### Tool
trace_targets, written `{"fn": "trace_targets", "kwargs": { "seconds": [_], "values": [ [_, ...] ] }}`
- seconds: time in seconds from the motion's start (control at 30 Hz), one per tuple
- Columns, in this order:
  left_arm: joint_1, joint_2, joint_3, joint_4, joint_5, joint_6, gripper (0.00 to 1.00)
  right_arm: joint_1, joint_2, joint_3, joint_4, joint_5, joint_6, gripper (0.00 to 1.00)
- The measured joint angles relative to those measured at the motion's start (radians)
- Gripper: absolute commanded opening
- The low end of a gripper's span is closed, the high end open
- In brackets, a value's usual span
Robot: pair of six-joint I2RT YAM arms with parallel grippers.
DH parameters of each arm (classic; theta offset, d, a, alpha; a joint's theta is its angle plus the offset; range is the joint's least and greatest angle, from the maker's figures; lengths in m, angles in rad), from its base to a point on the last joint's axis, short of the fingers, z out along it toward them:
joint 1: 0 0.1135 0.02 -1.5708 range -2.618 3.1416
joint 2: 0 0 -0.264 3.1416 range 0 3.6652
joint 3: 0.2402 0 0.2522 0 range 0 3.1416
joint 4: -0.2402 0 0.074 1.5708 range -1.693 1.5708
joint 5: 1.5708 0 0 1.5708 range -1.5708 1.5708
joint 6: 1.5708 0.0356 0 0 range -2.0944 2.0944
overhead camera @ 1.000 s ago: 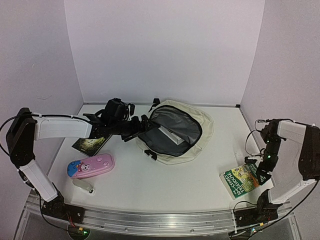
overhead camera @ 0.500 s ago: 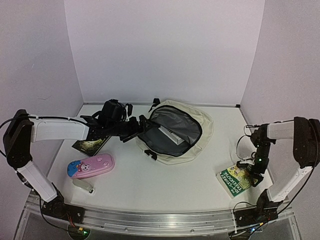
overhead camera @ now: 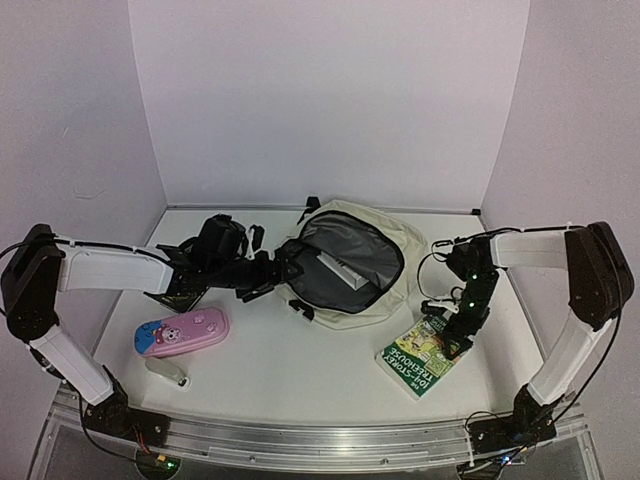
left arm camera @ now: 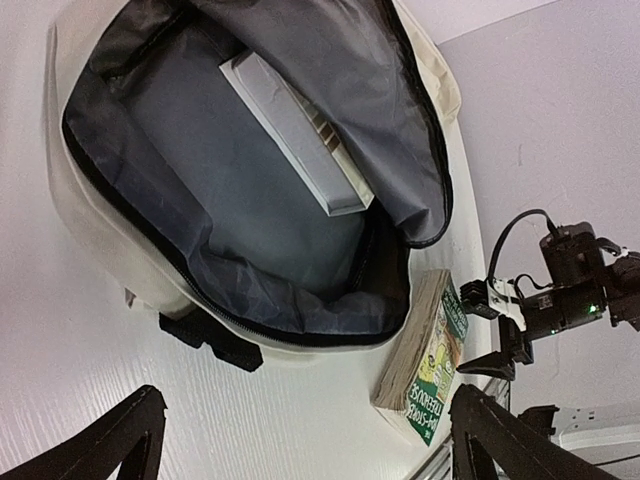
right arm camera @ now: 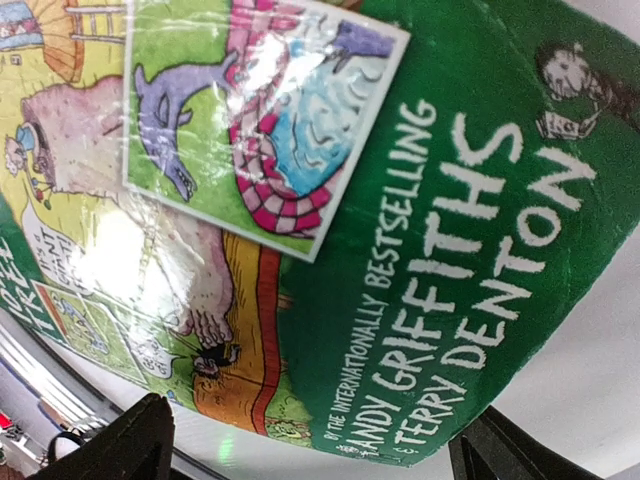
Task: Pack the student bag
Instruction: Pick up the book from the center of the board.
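The cream student bag [overhead camera: 408, 250] lies open at the back centre, grey lining showing, with a white box [overhead camera: 340, 268] inside. My left gripper [overhead camera: 272, 268] is open and empty at the bag's left rim. Its wrist view looks into the bag [left arm camera: 85, 200] past the box [left arm camera: 290, 130], fingers spread wide [left arm camera: 307, 400]. A thick green paperback [overhead camera: 415, 358] lies on the table right of the bag's opening and also shows in the left wrist view [left arm camera: 430, 365]. My right gripper [overhead camera: 452, 338] is open, its fingers straddling the book's cover [right arm camera: 400, 200] from close above [right arm camera: 318, 412].
A pink cartoon pencil case [overhead camera: 183, 332] lies front left, with a small white object [overhead camera: 165, 372] in front of it. A dark book [overhead camera: 178, 290] lies under my left arm. Black bag straps [overhead camera: 300, 308] trail onto the table. Walls close in on three sides.
My right arm has swung left and the green book has slid with it from the right edge to beside the bag. My left gripper has drawn back slightly to the left.
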Motion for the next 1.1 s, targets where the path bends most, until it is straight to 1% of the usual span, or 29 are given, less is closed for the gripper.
{"fn": "trace_targets", "kwargs": {
  "seconds": [0.1,0.2,0.37,0.47,0.53,0.8,0.93,1.1],
  "values": [
    [-0.015,-0.005,-0.029,0.018,0.035,0.0,1.0,0.046,0.005,0.016,-0.021,-0.072,0.051,0.93],
    [-0.047,-0.005,-0.05,0.024,0.073,0.003,0.99,0.078,0.006,0.021,-0.033,-0.1,0.072,0.93],
    [-0.165,0.01,-0.054,0.039,0.137,0.012,0.95,0.106,0.022,0.045,-0.061,-0.149,0.1,0.92],
    [-0.243,0.064,-0.047,0.052,0.174,0.015,0.9,0.106,0.024,0.068,-0.078,-0.179,0.111,0.9],
    [-0.272,0.109,-0.042,0.058,0.195,0.01,0.87,0.105,0.024,0.088,-0.087,-0.202,0.121,0.89],
    [-0.289,0.294,-0.028,0.175,0.276,-0.065,0.7,0.115,0.037,0.146,-0.101,-0.293,0.201,0.84],
    [-0.297,0.374,0.052,0.185,0.312,-0.069,0.61,0.117,0.064,0.149,-0.103,-0.309,0.239,0.84],
    [-0.31,0.455,0.159,0.199,0.365,-0.066,0.56,0.117,0.067,0.156,-0.108,-0.294,0.268,0.82]
  ]
}}
